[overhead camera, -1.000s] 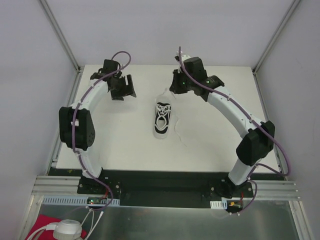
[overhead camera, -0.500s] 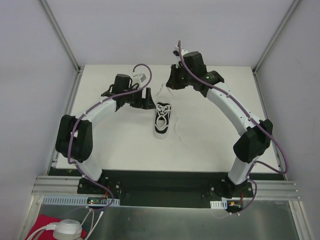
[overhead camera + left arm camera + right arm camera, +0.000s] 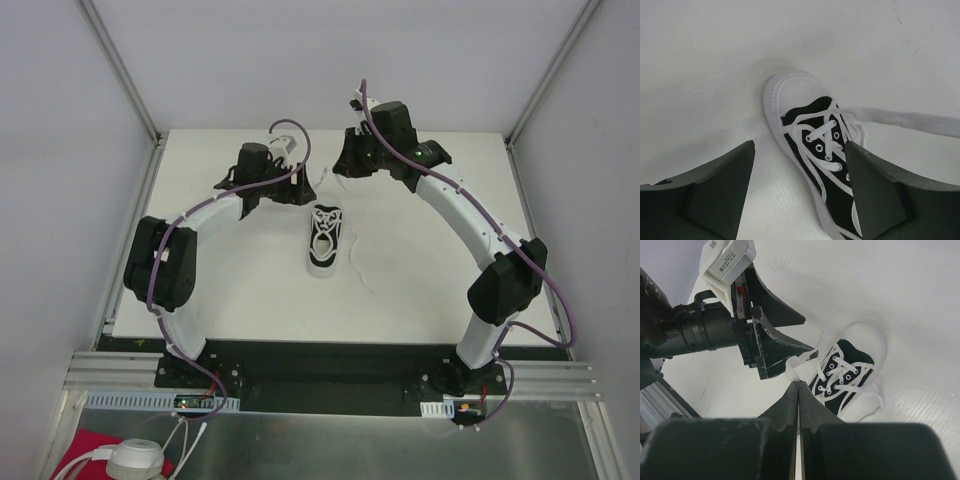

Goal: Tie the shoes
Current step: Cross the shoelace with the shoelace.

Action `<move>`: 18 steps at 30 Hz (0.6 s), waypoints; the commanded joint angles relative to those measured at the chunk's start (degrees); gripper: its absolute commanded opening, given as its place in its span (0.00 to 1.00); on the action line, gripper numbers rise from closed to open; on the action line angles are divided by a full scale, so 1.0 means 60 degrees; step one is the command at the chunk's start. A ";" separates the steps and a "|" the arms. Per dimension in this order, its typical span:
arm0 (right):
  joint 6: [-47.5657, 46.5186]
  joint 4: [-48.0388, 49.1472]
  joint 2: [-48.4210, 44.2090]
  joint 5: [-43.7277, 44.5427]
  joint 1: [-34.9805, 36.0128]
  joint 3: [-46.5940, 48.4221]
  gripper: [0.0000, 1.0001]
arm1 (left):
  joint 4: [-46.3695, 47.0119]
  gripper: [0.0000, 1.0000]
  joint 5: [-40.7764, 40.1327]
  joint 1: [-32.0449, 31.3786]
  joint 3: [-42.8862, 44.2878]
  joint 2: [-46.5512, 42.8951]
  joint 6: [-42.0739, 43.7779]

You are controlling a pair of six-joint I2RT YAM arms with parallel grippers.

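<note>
The small black shoe (image 3: 324, 240) with white sole lies mid-table, toe away from the arm bases. My left gripper (image 3: 297, 190) hangs open by its far end. In the left wrist view the shoe (image 3: 815, 135) lies below the gap of the left gripper (image 3: 799, 147), untouched, and one white lace (image 3: 910, 120) runs off to the right. My right gripper (image 3: 343, 165) is behind the shoe. In the right wrist view the right gripper (image 3: 798, 382) is shut with that lace (image 3: 795, 365) pinched at its tip, beside the left gripper (image 3: 775, 340) and the shoe (image 3: 845, 370).
The other lace (image 3: 357, 270) trails loose on the white table (image 3: 230, 280) to the right of the shoe. White enclosure walls with metal posts (image 3: 125, 75) stand at the back and both sides. The arm bases sit on a black rail (image 3: 320, 365) at the near edge.
My left arm has swung right, from left of the shoe to the shoe's far end. The right gripper has barely moved, still shut.
</note>
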 commanded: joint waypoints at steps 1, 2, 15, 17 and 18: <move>0.0220 0.0061 -0.0520 -0.0350 -0.0080 -0.0010 0.01 | 0.0777 0.72 -0.0726 -0.0099 0.0297 0.0171 0.0012; 0.0221 0.0075 -0.0520 -0.0380 -0.0095 0.0005 0.01 | 0.0792 0.71 -0.0624 -0.0099 0.0371 0.0245 -0.0031; 0.0279 0.0090 -0.0623 -0.0497 -0.0314 -0.0142 0.01 | 0.0938 0.62 -0.0052 -0.0436 0.0943 0.1124 -0.0368; 0.0294 0.0090 -0.0608 -0.0541 -0.0344 -0.0142 0.01 | 0.1113 0.57 -0.0139 -0.0436 0.0870 0.1110 -0.0442; 0.0308 0.0090 -0.0579 -0.0570 -0.0373 -0.0142 0.01 | 0.1157 0.55 -0.0154 -0.0436 0.0840 0.1110 -0.0485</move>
